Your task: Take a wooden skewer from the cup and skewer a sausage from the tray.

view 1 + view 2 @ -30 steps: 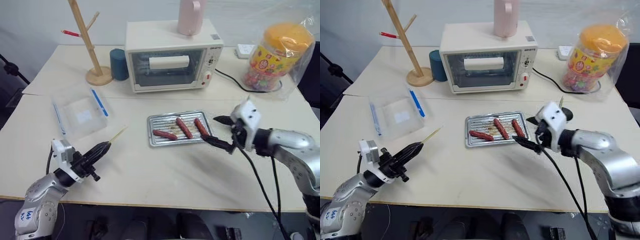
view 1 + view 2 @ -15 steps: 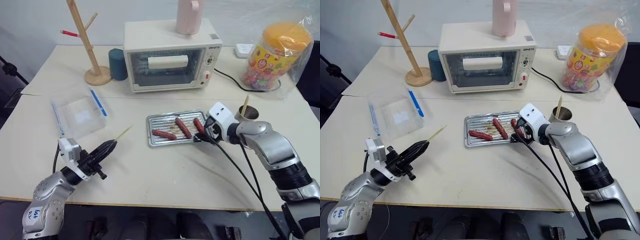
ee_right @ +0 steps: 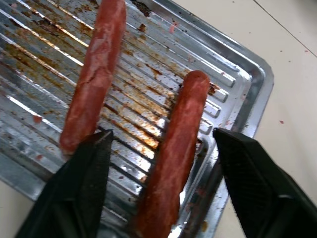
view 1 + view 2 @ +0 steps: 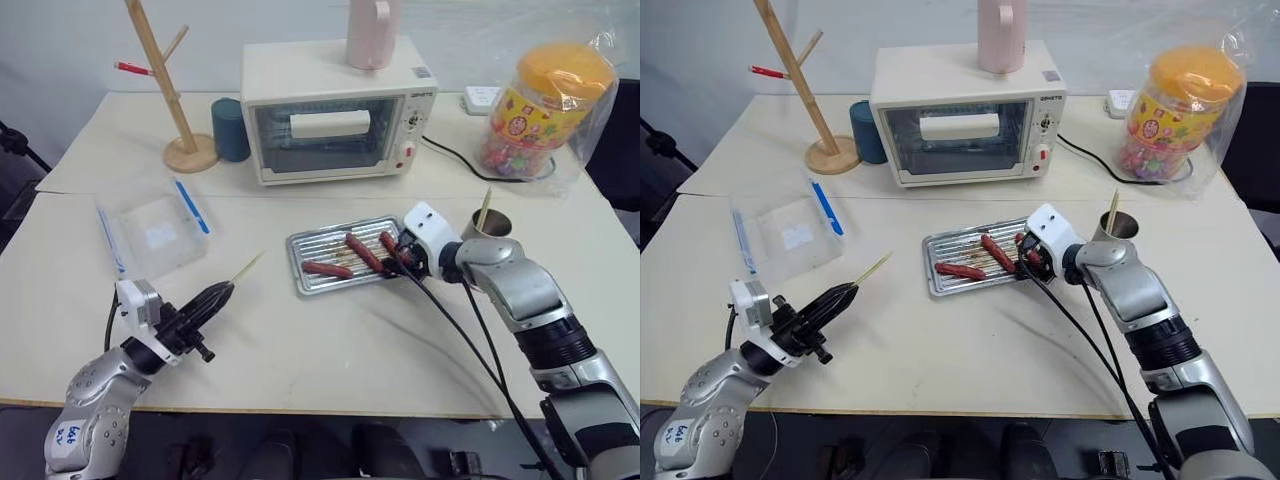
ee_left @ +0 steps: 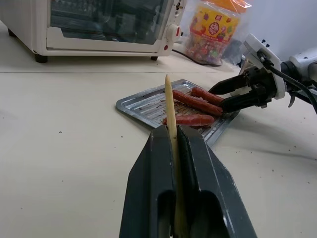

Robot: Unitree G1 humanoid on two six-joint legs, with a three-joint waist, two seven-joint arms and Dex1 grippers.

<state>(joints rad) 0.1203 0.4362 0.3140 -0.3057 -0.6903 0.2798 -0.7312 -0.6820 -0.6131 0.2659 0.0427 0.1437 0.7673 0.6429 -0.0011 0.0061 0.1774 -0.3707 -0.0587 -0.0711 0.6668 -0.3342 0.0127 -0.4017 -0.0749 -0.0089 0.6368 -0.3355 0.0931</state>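
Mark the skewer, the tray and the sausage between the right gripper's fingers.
skewer (image 5: 170,106): left wrist view, bare shaft above the fingers.
tray (image 4: 298,243): left eye view, bare ribbed bottom at the left end.
sausage (image 3: 176,148): right wrist view, mid-length of the sausage between the fingers.

This looks like a robot test room staged as a small kitchen rather than a real home kitchen. Two pale cream tables (image 4: 300,340) pushed together stand before a plain white wall (image 4: 60,40). On them sit a white countertop toaster oven (image 4: 335,110) with a black power cable (image 4: 455,160) running to a white power strip (image 4: 480,98), a bare wooden mug tree stand (image 4: 170,90), a pink jug (image 4: 372,30), and a large clear jar of coloured sweets with an orange lid (image 4: 540,105).
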